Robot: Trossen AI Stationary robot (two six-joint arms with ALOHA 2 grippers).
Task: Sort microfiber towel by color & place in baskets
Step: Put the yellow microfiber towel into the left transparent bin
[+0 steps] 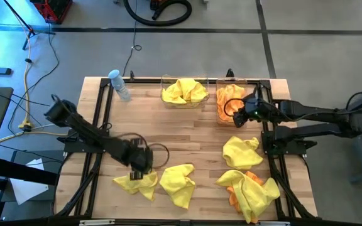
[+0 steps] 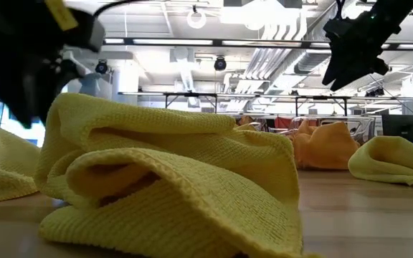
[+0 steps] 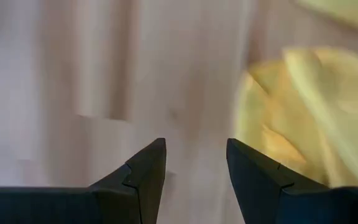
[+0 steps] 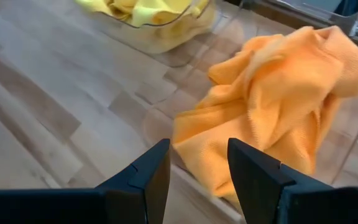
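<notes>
While the left gripper (image 1: 141, 164) hangs with fingers spread and empty, a loose yellow towel (image 1: 137, 182) lies just below and slightly ahead of it, long axis running along the table edge. The right gripper (image 1: 242, 114), fingers parted and holding nothing, hovers beside the orange towel (image 4: 278, 112) in its basket (image 1: 220, 95), so the right arm looks nearer for that pickup.

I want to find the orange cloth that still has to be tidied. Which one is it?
Look at the wooden table, at the near corner on the robot's right. There a heap of yellow cloths lies. The orange cloth peeks from under them, the only orange one outside the baskets.
</notes>
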